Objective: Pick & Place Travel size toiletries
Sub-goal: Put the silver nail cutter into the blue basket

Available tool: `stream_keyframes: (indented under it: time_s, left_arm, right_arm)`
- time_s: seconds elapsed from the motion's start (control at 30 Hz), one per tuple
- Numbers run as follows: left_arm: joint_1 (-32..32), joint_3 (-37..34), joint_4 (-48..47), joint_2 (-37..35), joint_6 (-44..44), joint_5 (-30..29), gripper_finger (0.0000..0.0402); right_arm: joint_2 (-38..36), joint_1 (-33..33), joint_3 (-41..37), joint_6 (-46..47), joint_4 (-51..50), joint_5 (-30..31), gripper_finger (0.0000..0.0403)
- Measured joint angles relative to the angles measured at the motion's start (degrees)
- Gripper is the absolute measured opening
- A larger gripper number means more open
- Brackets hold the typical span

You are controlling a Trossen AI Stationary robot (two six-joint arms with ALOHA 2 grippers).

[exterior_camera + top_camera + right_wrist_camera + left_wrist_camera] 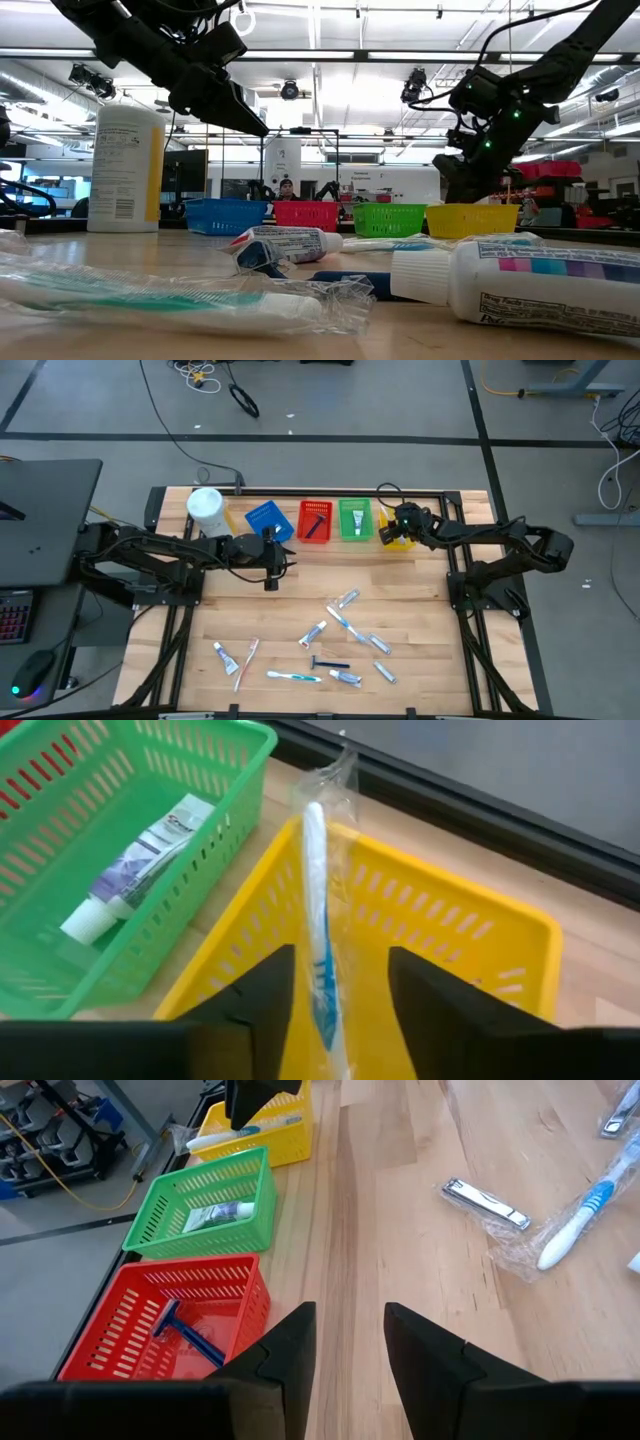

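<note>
My right gripper [340, 960] is open above the yellow basket [450, 920], at the table's far right [395, 535]. A white-blue toothbrush in a clear wrapper [318, 920] runs between its fingers, and the brush's far end sticks out over the basket's far rim [325, 815]. My left gripper [350, 1315] hovers open and empty over bare wood in front of the blue basket [268, 520] and the red basket [315, 520]. Several toothpaste tubes, toothbrushes and a razor [330, 663] lie loose on the near half of the table. My right gripper's fingers [270, 990] stand on either side of the wrapped toothbrush's blue middle part, coming slanting down from the near right. Whether either finger touches the wrapper I cannot tell. The brush slants upward, its far part resting on the yellow basket's rim.
The green basket [60, 870] holds a toothpaste tube [140, 865], and the red basket holds a blue razor [190, 1335]. A large white canister [207, 510] stands at the far left. There is free wood between the baskets and the loose items.
</note>
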Motion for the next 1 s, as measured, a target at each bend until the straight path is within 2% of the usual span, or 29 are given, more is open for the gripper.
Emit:
stream_keyframes:
  time_s: [0.13, 0.43, 0.6, 0.87, 1.0]
  left_arm:
    - [0.0, 0.0, 0.0, 0.0, 0.0, 0.0, 0.0128]
    - [0.0, 0.0, 0.0, 0.0, 0.0, 0.0, 0.0128]
    - [0.0, 0.0, 0.0, 0.0, 0.0, 0.0, 0.0128]
    - [0.0, 0.0, 0.0, 0.0, 0.0, 0.0, 0.0128]
    - [0.0, 0.0, 0.0, 0.0, 0.0, 0.0, 0.0128]
  right_arm:
    - [0.0, 0.0, 0.0, 0.0, 0.7, 0.0, 0.0197]
    - [-7.1, 2.5, 0.0, -4.4, 6.0, -0.6, 0.0199]
    - [-11.2, 6.3, 0.0, -9.2, 9.7, -10.0, 0.0195]
    - [-11.5, 12.1, 0.0, -13.9, 20.0, -31.1, 0.0194]
    - [-11.5, 14.1, 0.0, -14.2, 21.3, -33.4, 0.0194]
